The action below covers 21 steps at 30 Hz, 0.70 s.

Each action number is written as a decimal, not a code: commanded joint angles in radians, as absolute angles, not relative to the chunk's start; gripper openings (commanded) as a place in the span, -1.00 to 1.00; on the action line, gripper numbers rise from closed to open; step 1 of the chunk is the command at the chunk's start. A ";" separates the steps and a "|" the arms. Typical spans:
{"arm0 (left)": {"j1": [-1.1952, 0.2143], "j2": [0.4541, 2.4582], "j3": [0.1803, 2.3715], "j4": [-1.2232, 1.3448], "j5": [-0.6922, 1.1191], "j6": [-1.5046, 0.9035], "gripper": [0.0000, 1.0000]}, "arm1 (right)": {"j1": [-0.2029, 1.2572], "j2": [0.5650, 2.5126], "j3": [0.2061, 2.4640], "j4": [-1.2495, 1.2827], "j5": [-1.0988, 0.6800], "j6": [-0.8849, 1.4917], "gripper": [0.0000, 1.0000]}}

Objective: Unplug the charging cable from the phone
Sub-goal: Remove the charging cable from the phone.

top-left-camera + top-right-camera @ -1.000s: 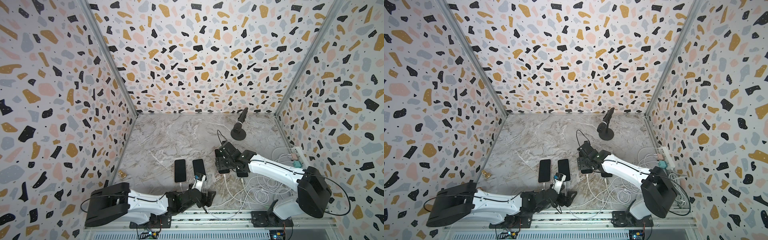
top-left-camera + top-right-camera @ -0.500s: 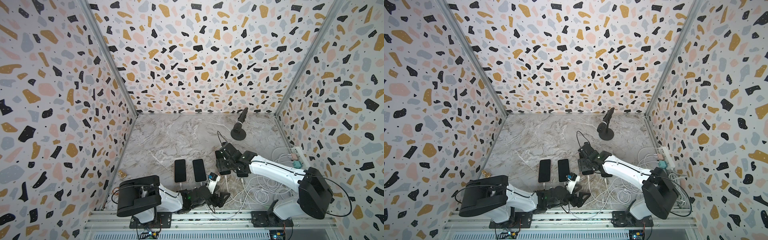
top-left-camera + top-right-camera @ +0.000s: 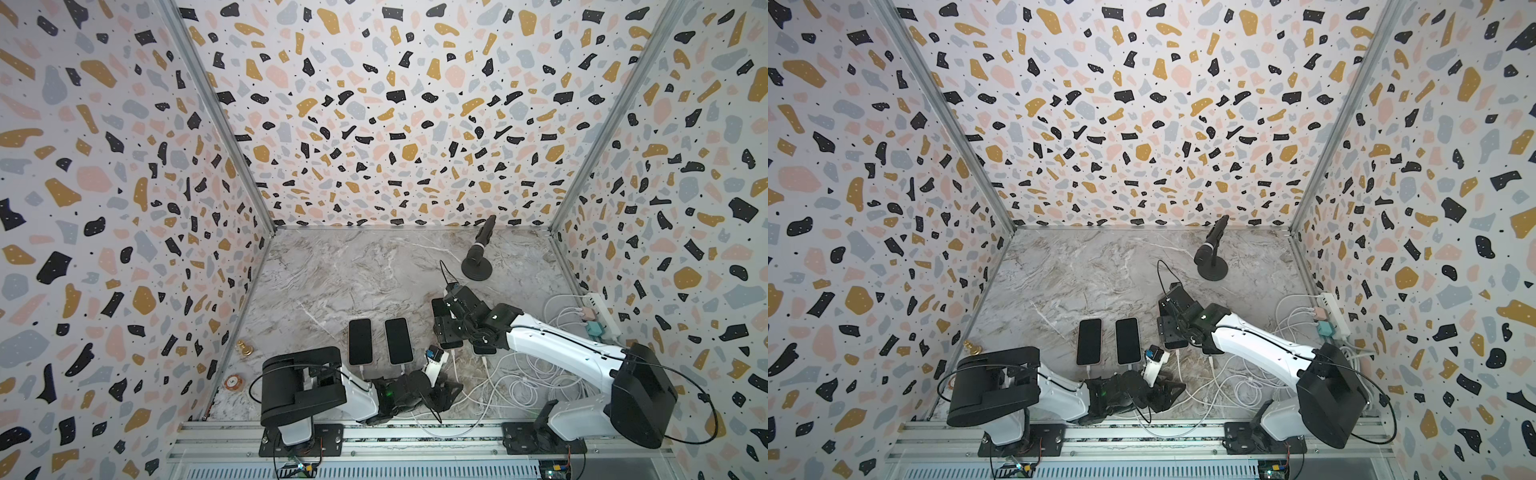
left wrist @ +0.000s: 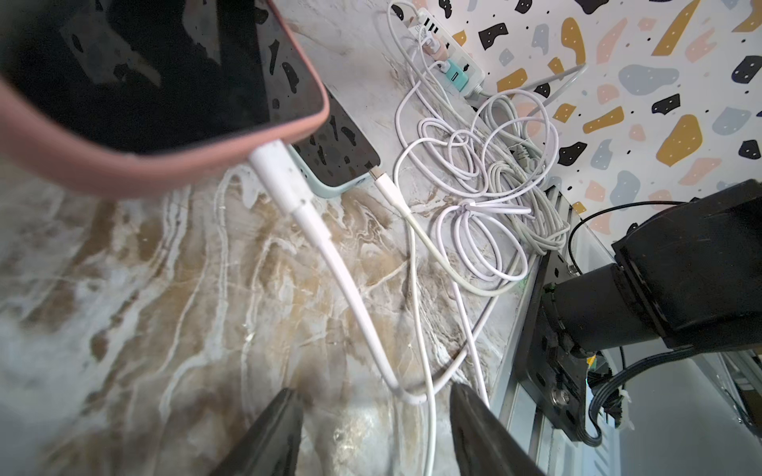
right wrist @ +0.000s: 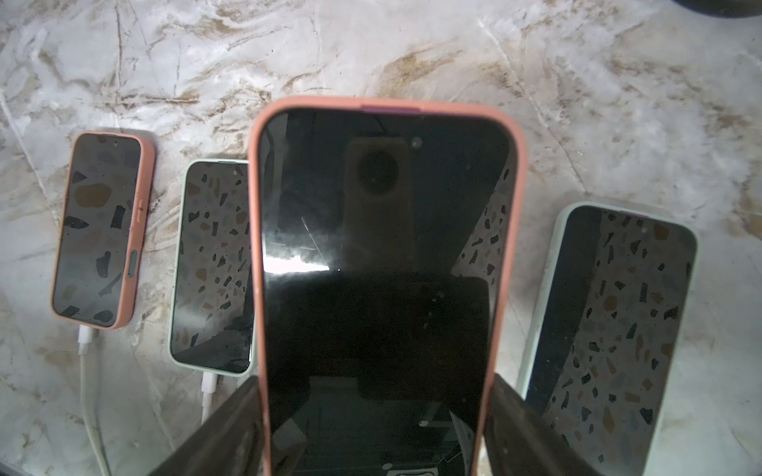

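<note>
Our right claw (image 5: 373, 383) is clamped on the sides of the pink-cased phone (image 5: 383, 247), which sits at about three o'clock from the middle of the table (image 3: 332, 270). The white cable (image 4: 330, 255) is plugged into the phone's end. Our left claw (image 4: 373, 391), at six o'clock from the phone, has its fingers apart. The cable runs between them, and we cannot tell whether they touch it.
</note>
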<state>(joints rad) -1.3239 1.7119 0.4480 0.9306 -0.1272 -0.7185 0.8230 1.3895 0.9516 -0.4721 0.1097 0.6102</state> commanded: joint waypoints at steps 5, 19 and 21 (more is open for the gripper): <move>-1.318 1.720 0.467 1.003 -0.135 -0.715 -0.03 | 0.827 1.318 0.925 -0.402 0.103 0.623 -0.24; -1.311 1.726 0.462 1.014 -0.137 -0.723 -0.36 | 0.827 1.307 0.919 -0.395 0.091 0.622 -0.26; -1.309 1.729 0.462 1.017 -0.134 -0.724 -0.44 | 0.827 1.303 0.911 -0.386 0.091 0.624 -0.26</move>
<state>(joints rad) -1.3170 1.7138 0.4526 0.9565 -0.1322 -0.7246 0.8230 1.3449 0.9077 -0.4313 0.0929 0.6140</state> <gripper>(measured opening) 0.288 0.784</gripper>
